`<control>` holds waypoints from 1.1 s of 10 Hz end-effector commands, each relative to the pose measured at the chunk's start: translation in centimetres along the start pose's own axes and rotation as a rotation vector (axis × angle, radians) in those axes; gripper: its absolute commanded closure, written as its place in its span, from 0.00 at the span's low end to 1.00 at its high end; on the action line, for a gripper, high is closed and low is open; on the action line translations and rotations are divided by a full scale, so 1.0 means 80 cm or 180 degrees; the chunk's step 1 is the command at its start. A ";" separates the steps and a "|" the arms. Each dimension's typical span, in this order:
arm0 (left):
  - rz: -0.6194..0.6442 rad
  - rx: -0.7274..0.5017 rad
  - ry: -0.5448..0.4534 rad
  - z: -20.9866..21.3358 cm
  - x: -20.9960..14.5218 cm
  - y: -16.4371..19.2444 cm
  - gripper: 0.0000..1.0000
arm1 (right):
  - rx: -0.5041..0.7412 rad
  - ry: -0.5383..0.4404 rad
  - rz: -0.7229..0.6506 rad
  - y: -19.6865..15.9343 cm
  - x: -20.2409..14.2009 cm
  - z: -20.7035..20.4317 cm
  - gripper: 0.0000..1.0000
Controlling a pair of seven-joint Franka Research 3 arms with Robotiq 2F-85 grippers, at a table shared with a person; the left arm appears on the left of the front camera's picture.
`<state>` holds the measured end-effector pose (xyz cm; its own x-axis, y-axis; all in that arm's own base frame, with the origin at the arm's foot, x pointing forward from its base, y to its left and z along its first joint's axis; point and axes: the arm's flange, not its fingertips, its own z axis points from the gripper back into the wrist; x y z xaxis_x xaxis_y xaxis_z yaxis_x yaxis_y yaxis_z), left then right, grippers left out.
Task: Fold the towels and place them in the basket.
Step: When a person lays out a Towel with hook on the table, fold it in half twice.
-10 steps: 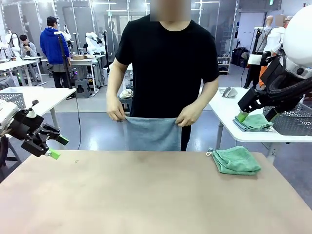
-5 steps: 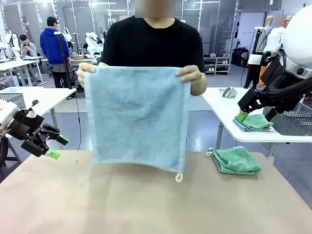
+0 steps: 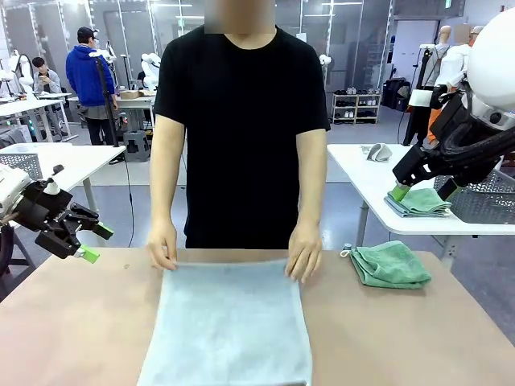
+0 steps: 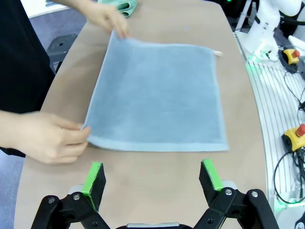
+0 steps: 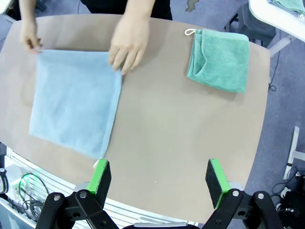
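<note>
The left gripper (image 4: 152, 171) and the right gripper (image 5: 158, 171) are black, with flat green pads (image 4: 95, 176) on the finger ends. Small round silver screws (image 4: 228, 192) sit just behind the pads. The robot arms (image 3: 492, 56) are white. The person (image 3: 241, 96) wears a black shirt (image 3: 241, 177) with short sleeves.

The pale blue towel (image 3: 229, 322) lies spread flat and square across the middle of the counter (image 3: 402, 338). The green towel (image 3: 392, 265) sits folded well off to its right, its white loop showing at one corner.
</note>
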<state>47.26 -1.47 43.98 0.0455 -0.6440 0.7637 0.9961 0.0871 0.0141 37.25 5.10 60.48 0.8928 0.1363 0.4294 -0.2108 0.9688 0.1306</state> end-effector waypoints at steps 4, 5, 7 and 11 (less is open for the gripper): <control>0.0000 -0.0001 -0.0003 0.000 0.000 0.000 0.00 | -0.0007 0.0006 0.0001 0.000 0.000 -0.001 0.00; 0.0000 -0.0001 -0.0003 0.000 0.000 0.000 0.00 | -0.0007 0.0006 0.0001 0.000 0.000 -0.001 0.00; 0.0000 -0.0001 -0.0003 0.000 0.000 0.000 0.00 | -0.0007 0.0006 0.0001 0.000 0.000 -0.001 0.00; 0.0000 -0.0001 -0.0003 0.000 0.000 0.000 0.00 | -0.0007 0.0006 0.0001 0.000 0.000 -0.001 0.00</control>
<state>47.26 -1.47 43.98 0.0455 -0.6440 0.7637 0.9961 0.0871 0.0141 37.25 5.10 60.48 0.8928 0.1363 0.4294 -0.2108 0.9688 0.1307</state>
